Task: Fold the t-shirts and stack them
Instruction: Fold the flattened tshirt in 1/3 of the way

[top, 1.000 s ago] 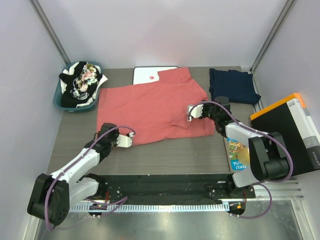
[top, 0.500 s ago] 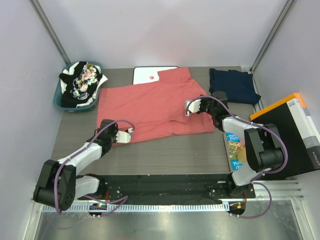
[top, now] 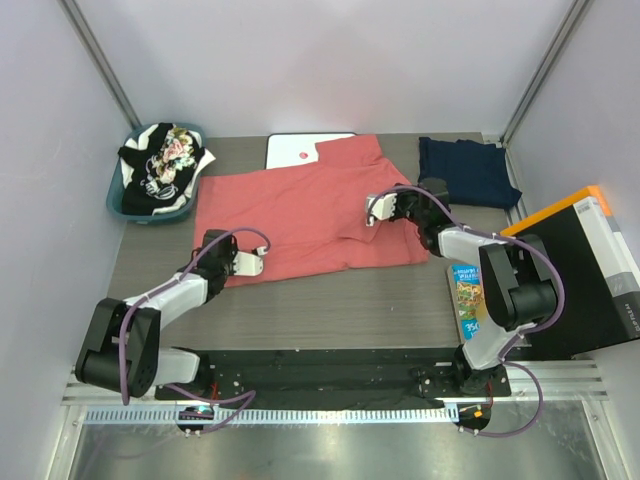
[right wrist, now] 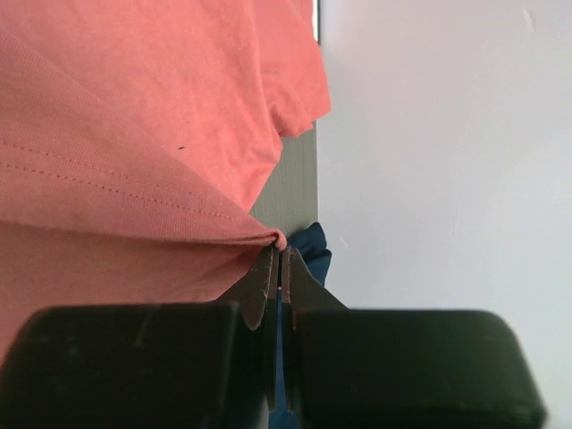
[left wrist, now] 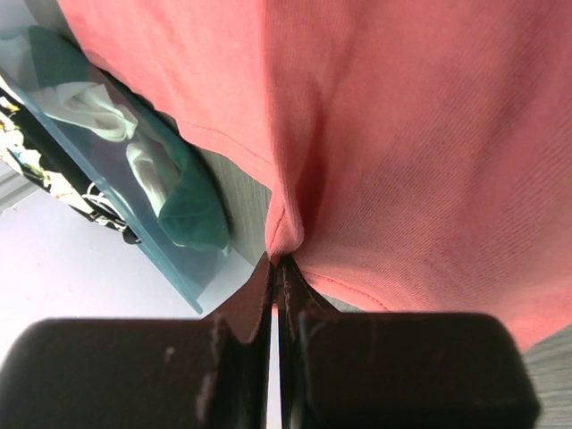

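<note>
A salmon t-shirt (top: 300, 215) lies spread across the middle of the table, one sleeve over a white board. My left gripper (top: 236, 265) is shut on the shirt's near left hem; the left wrist view shows the cloth (left wrist: 402, 179) pinched at the fingertips. My right gripper (top: 383, 208) is shut on the shirt's right edge, lifted and drawn inward; the right wrist view shows a fold of salmon cloth (right wrist: 134, 134) at the tips. A folded navy t-shirt (top: 466, 170) lies at the back right. More shirts, black, white and floral (top: 162, 162), fill a basket.
A teal basket (top: 118, 205) stands at the back left and shows in the left wrist view (left wrist: 143, 223). A white board with black rim (top: 295, 148) lies at the back. A black and orange box (top: 585, 265) and a colourful booklet (top: 470, 300) sit at the right.
My right gripper has pulled the shirt's right edge back and to the left, shifting the near right corner inward. My left gripper has moved slightly back along the hem, still shut on it.
</note>
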Robot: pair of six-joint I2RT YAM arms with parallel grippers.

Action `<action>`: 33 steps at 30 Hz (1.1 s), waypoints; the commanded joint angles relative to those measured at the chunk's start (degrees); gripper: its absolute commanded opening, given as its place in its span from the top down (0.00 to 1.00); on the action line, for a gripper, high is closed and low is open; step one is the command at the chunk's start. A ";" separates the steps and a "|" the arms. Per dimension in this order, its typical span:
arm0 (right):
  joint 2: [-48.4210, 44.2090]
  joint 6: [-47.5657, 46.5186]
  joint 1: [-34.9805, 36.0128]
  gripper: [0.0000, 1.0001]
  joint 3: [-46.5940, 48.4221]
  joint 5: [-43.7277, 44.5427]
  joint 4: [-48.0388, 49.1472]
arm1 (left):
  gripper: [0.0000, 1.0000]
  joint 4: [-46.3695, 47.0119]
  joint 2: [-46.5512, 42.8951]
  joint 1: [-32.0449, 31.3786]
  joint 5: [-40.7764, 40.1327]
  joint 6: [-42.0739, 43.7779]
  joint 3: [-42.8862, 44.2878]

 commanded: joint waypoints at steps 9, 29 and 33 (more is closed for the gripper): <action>16.15 2.08 3.79 0.44 7.27 23.33 38.84 | 0.57 5.44 5.21 0.93 -5.45 -0.04 2.55; -2.83 10.35 6.08 0.49 18.08 -3.45 -52.91 | 0.71 -14.39 6.97 2.77 13.00 -2.16 14.67; -1.25 7.27 7.22 0.49 18.79 -5.83 -55.11 | 0.74 -19.84 9.96 3.30 14.06 -2.06 19.16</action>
